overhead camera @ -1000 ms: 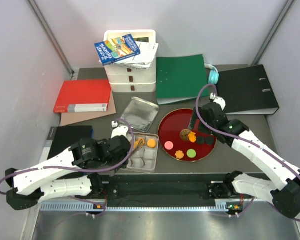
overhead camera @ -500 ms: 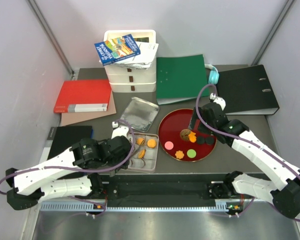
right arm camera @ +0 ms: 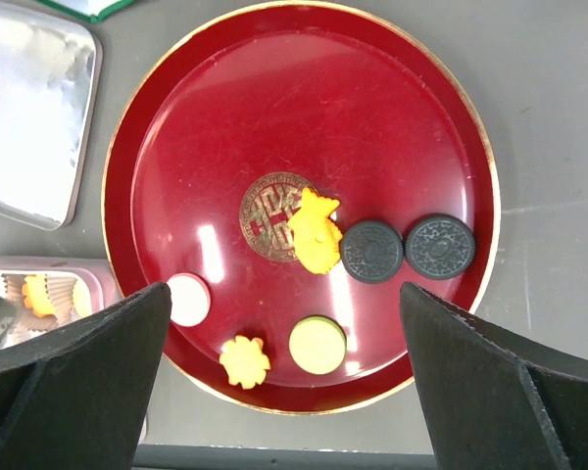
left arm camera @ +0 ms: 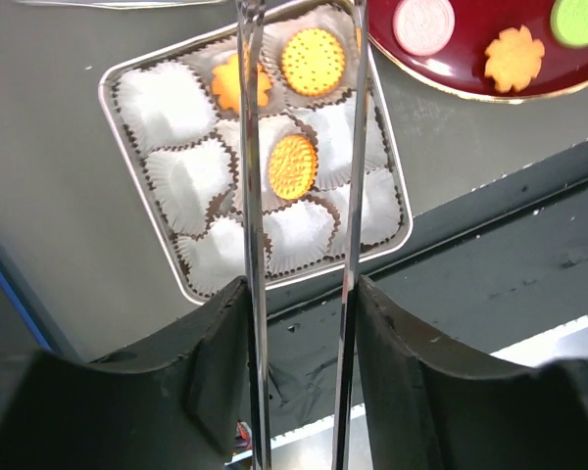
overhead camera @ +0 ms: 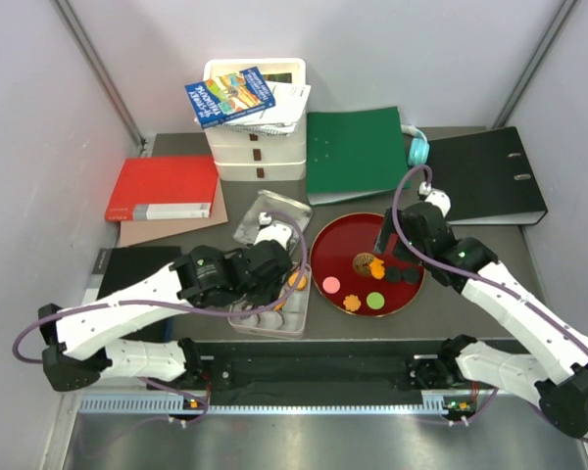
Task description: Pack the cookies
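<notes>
— Grey tabletop, binders along the far side. Where are the cookies?

— Split. Three orange ones sit in white paper cups of the tin, on the side nearest the plate and in the middle. Six lie on the red plate just right of the tin: two black, two orange flowers, one pink, one green.

— And the pincers?

— The left gripper hangs over the tin, its long thin fingers spread, nothing between them. The right gripper hovers above the plate, jaws wide apart and empty.

— What could spoil it from here?

— Probably the cups. Those thin fingers are over the filled cups. One tip could hook a pleated edge, drag the cup askew or flip a packed cookie out.

— On the plate?

— The orange flower cookie touches a black cookie. A pinch there may shove the neighbour or take both. Flat cookies on a slick plate could also slide from the jaws. With tin and plate so near, the arms might crowd each other.
</notes>
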